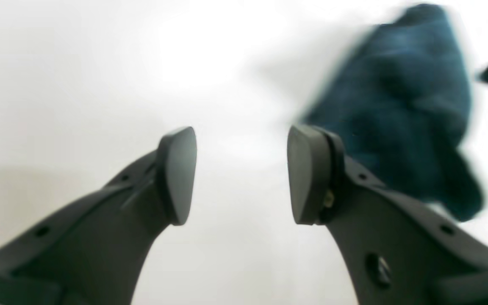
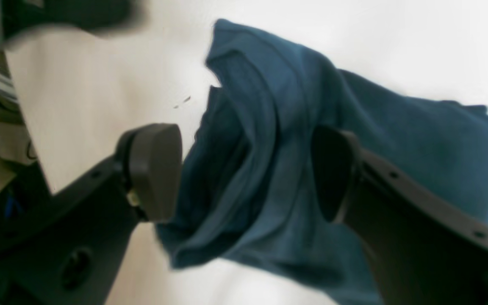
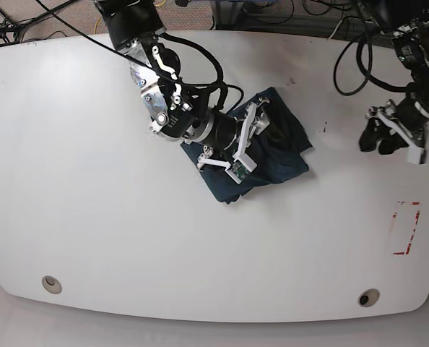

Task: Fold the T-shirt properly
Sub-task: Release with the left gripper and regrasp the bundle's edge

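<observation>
T-shirt [image 3: 272, 148] lies bunched in a rough folded heap on the white table [image 3: 92, 217], a bit toward the far edge, right of centre in base view.

Right arm reaches in from the far edge, forearm slanted down toward the near-right, wrist w/ camera hanging over the cloth. Right gripper [image 2: 248, 169] is spread wide, one finger at each side of a raised fold of the shirt; left pad [image 2: 155, 169] looks just beside the fabric edge, other pad over the cloth. Can't tell if either actually presses it; not clamped.

Left arm is folded back near the table's right edge, well apart from the shirt. Left gripper [image 1: 242, 173] is held part-open, nothing between the pads, bare table under it; shirt shows blurred beyond its right finger.
</observation>
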Robot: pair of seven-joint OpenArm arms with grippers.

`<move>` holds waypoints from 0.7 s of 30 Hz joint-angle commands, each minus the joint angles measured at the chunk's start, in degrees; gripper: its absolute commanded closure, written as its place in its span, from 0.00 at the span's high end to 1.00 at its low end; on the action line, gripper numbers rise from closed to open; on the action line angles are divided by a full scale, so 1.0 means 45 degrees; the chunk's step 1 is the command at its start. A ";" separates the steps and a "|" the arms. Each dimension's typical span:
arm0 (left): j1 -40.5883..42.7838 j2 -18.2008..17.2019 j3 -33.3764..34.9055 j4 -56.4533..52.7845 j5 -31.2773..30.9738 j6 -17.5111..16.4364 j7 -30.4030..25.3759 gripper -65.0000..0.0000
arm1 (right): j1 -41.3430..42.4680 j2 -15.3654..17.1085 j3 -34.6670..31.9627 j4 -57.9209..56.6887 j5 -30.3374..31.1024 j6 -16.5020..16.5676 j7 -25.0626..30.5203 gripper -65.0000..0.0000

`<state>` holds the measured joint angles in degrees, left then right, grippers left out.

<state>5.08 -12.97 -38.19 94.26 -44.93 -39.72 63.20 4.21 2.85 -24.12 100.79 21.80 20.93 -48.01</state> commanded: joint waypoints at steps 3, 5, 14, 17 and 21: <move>0.0385 -0.0937 -0.1134 0.0299 -0.0361 -0.0061 -0.0340 0.49 | 0.0618 -0.0214 -0.0003 -0.1446 0.0205 0.0106 0.1242 0.69; 0.0619 -0.1269 -0.1505 0.0299 -0.0361 -0.0061 -0.0340 0.49 | 0.0657 -0.0351 -0.0003 -0.2169 0.0146 0.0106 0.1633 0.69; 0.1108 -0.1738 -0.1778 0.0358 -0.0361 -0.0061 -0.0340 0.49 | 0.0618 -0.0429 -0.1996 -0.3419 0.0088 -0.0050 0.2512 0.68; 0.1108 -0.1679 -0.1661 0.0397 -0.0302 -0.0061 -0.0340 0.49 | 0.0599 -0.0429 -0.2523 -0.3341 0.0088 -0.0167 0.2454 0.68; 0.1029 -0.1659 -0.0997 0.0397 -0.0302 -0.0061 -0.0340 0.49 | 0.0579 -0.0429 -0.2855 -0.2677 0.0205 -0.0792 0.2434 0.68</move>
<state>10.33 -19.44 -43.88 94.89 -44.99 -39.72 62.98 5.54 0.99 -37.04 85.58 22.11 18.50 -38.26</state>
